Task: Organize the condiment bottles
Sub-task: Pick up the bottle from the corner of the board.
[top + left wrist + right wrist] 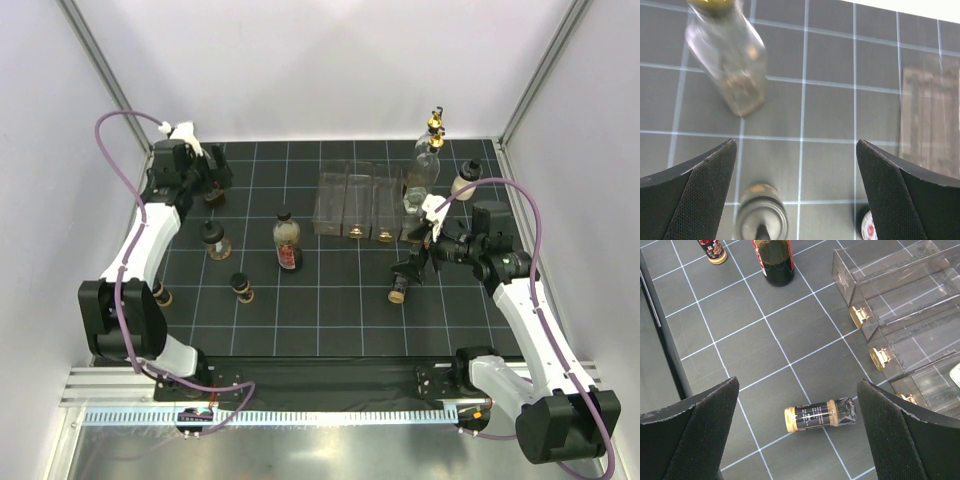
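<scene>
Top external view: a black counter with a white grid [330, 320] carries small glass condiment bottles scattered around a clear plastic compartment rack [360, 200] lying toward the back right. A tall clear bottle with a gold pourer spout [430, 150] stands upright just behind the rack's right end. A short bottle with a black cap [466, 178] stands to the right of it. Left of the rack stands a dark bottle with a red label [287, 243]. Farther left is a short brown bottle with a black cap [215, 240], and a smaller black-capped bottle [241, 288] stands nearer the arms.

The right fingers [910, 435] are spread wide with nothing between them. They hang over a small black-labelled bottle with a tan end [820, 415], which lies on its side on the counter in front of the rack. Nothing touches it.

The left fingers [700, 190] are at the back left corner, also spread wide and holding nothing. In the left wrist view a clear square-sided glass bottle with a gold top [732, 65] lies ahead of them, blurred. The round top of another bottle [761, 220] shows low between them.
</scene>
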`<state>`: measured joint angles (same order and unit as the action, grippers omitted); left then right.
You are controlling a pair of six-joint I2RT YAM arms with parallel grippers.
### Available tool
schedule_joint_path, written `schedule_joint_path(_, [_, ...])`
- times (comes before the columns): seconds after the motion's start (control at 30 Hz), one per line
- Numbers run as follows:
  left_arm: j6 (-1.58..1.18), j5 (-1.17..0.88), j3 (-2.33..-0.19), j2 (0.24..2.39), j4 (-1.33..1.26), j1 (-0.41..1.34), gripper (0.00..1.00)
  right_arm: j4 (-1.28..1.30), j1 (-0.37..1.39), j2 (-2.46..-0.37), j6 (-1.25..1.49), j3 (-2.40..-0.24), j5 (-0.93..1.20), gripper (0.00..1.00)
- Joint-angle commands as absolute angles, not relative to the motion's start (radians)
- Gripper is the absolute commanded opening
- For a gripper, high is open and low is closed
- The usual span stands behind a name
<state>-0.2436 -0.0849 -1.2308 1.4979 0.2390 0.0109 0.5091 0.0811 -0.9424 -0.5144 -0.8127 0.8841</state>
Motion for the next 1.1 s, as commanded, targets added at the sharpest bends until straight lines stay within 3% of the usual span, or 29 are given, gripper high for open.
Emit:
schedule_joint_path(0.0, [-0.213,0.024,-1.337,1.514,0.216,0.005,0.98,0.494,0.078,-0.925,-0.525,-0.816,0.888,1.00])
schedule_joint_path(0.17, [-0.230,0.155,-1.460,1.583,0.319,0.005,0.93,0.495,0.078,-0.928,-0.526,-0.818,0.887,1.00])
schedule_joint_path(0.7, [-0.193,0.196,-1.713,1.785,0.359,0.005,0.78,0.497,0.080,-0.930,-0.531,-0.815,0.887,1.00])
schedule_joint_path(1.07, [-0.129,0.218,-1.750,1.861,0.319,0.005,0.66,0.500,0.078,-0.931,-0.537,-0.816,0.879,1.00])
